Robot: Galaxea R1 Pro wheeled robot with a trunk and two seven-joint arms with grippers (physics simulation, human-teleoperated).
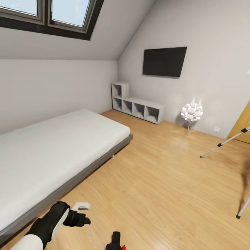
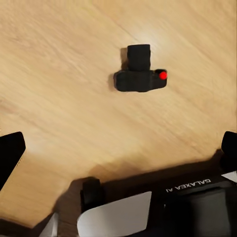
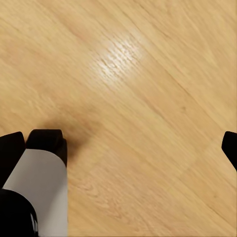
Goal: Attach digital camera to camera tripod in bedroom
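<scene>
Digital camera point(image 1: 117, 242), black with a red button, sits on the wood floor point(image 1: 163, 180) at the very bottom edge of the head view, just beside the left gripper point(image 1: 83, 220) on its inward side and a little nearer the robot. That gripper hangs low over the planks next to the grey-framed bed point(image 1: 52, 146), and from this angle I cannot tell how its fingers stand. The camera tripod point(image 1: 229, 140) is well apart from the gripper, off toward the far right, with only its silver legs and black feet in frame near a wooden door point(image 1: 243, 121). Cube shelves point(image 1: 139, 107) and a wall-mounted screen point(image 1: 164, 61) lie far ahead. The arm being held low and close to the floor fits a pickup from the ground, to my reading.

From the left wrist view, the digital camera point(image 2: 140, 74) lies on bare floor, ahead of the fingertips point(image 2: 10, 153) and roughly centred between them, untouched. The fingers are spread wide at the two edges of the frame with nothing between them, so the hand is ready but empty. Part of the robot's base point(image 2: 187, 202) shows behind.

From the right wrist view, the right gripper's fingertips point(image 3: 10, 148) are likewise spread wide over plain floor point(image 3: 128, 98), holding nothing, with a base wheel point(image 3: 47, 143) just beside one finger.
</scene>
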